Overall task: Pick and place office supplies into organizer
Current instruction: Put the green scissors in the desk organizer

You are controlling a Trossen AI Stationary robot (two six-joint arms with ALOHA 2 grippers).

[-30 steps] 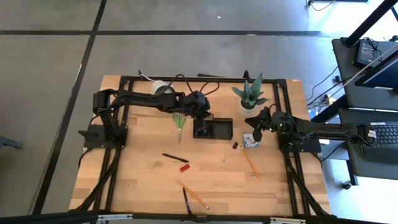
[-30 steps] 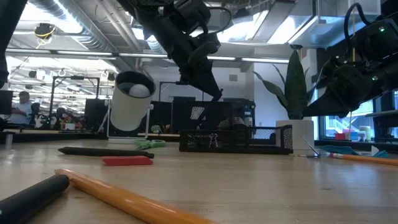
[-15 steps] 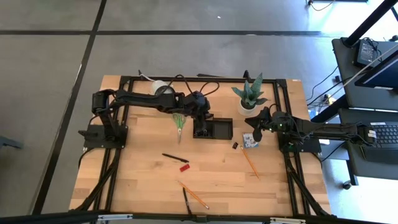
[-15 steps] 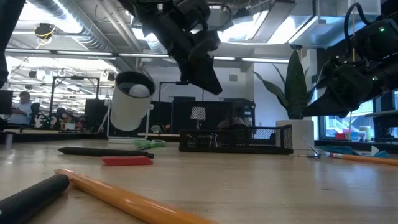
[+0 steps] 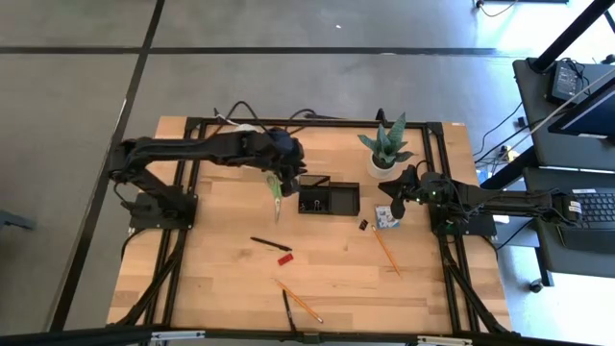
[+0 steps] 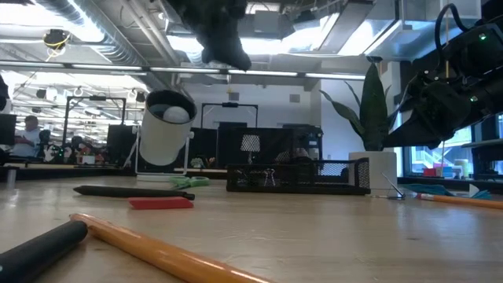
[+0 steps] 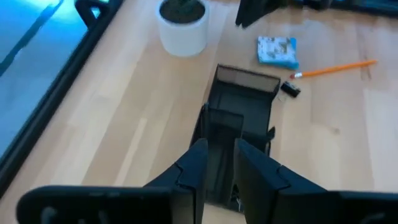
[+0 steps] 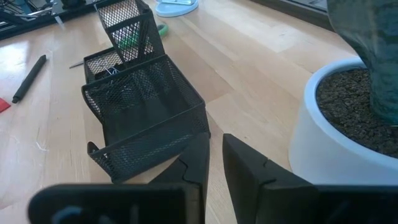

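While the left gripper (image 5: 288, 159) is raised above the table just left of the organizer (image 5: 329, 198), nothing is seen between its fingers (image 7: 194, 167), which stand a narrow gap apart, empty. In the low view that gripper (image 6: 224, 47) is at the top of the frame, well above the mesh tray (image 6: 299, 176). The right gripper (image 5: 396, 197) is parked right of centre in the high view, between the organizer and the blue pad (image 5: 387, 219), near the plant pot (image 5: 381, 165); its fingers (image 8: 194, 163) are nearly together with only a slit between them, and nothing is held.

The organizer sits at the table's centre top. Green scissors (image 5: 276, 189) lie just left of it. A small black clip (image 5: 363, 225) lies beside the blue pad. One pencil (image 5: 386, 250) is right of centre; another pencil (image 5: 297, 301) lies at lower centre, a black pen (image 5: 287, 309) just beside it. Another black pen (image 5: 270, 244) and a red eraser (image 5: 284, 259) are in the middle. A white lamp (image 6: 165, 130) is seen left of the tray in the low view.
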